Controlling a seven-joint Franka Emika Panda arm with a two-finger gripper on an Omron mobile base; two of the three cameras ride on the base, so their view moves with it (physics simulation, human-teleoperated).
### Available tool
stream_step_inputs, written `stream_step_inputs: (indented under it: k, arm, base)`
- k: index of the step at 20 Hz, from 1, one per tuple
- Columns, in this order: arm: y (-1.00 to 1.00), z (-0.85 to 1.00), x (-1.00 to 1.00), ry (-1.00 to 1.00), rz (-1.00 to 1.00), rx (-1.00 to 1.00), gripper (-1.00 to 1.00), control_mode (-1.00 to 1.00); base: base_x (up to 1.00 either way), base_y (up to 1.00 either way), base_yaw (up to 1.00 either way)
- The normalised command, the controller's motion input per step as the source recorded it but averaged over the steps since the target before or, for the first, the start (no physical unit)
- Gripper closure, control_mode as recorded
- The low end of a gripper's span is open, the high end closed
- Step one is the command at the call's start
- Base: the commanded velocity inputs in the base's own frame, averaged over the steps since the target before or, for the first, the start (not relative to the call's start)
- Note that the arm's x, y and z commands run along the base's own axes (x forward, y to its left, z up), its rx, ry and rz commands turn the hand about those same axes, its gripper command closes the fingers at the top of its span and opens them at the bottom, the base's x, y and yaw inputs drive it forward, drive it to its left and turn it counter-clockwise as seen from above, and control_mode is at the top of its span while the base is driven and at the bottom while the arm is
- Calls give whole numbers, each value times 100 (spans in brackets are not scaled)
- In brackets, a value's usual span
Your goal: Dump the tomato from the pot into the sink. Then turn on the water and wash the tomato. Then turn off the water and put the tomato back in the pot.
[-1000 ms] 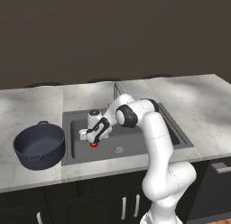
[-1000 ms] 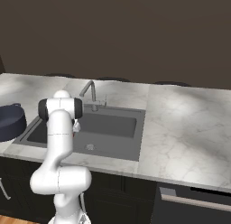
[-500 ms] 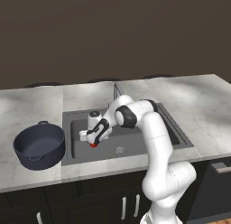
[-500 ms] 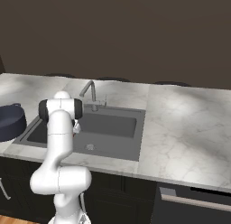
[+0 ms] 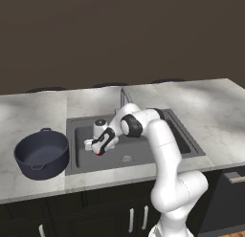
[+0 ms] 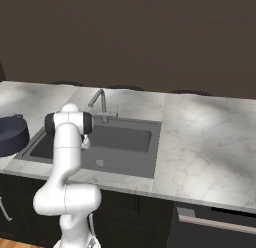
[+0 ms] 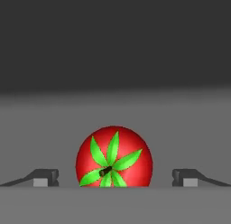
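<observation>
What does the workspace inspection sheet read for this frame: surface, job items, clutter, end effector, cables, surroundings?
Surface: grey marbled counter with the sink set into it.
Job's things: tomato on the sink floor, green top facing the hand camera; pot upright on the counter left of the sink; faucet at the back rim, no water seen.
Clutter: nothing seen.
End effector: open, low in the sink, one fingertip either side of the tomato, not touching it.
Cables: nothing seen.
Surroundings: dark wall behind, dark cabinets below.

tomato (image 5: 99,154) mostly hidden under the gripper (image 5: 95,148) at centre left; pot (image 6: 11,135) cut off at the left frame edge
</observation>
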Motion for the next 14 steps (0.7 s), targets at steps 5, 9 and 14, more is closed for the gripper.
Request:
stream_step_inputs:
  k: [5, 9, 14]
  arm:
    - [0, -14, 10, 0, 0, 0, -100, -100]
    - [0, -18, 11, 0, 0, 0, -100, -100]
    - [0, -23, 4, 0, 0, 0, -100, -100]
  base:
    - [0, 0, 0]
    - [0, 0, 0]
    - [0, 0, 0]
